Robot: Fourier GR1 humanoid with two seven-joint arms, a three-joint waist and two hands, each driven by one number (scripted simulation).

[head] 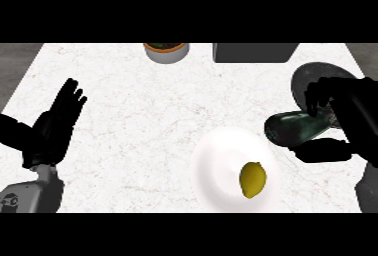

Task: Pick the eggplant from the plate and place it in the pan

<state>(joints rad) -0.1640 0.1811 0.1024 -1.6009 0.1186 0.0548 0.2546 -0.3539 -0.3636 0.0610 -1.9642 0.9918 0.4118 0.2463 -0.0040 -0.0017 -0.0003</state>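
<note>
Nearest the camera, the round white plate (221,165) holds only a small yellow lemon (252,179). The dark green, glossy eggplant (297,127) is off the plate, just to its right, held by the right hand (328,125), fingers curled over its far side and thumb under its near side. Its long axis runs left to right, blunt end leftward. The dark round pan (310,75) lies just beyond, partly hidden, contents unseen. The left hand (59,122) rests far left, fingers spread.

pan (306,80) half hidden by right hand (336,107)
</note>
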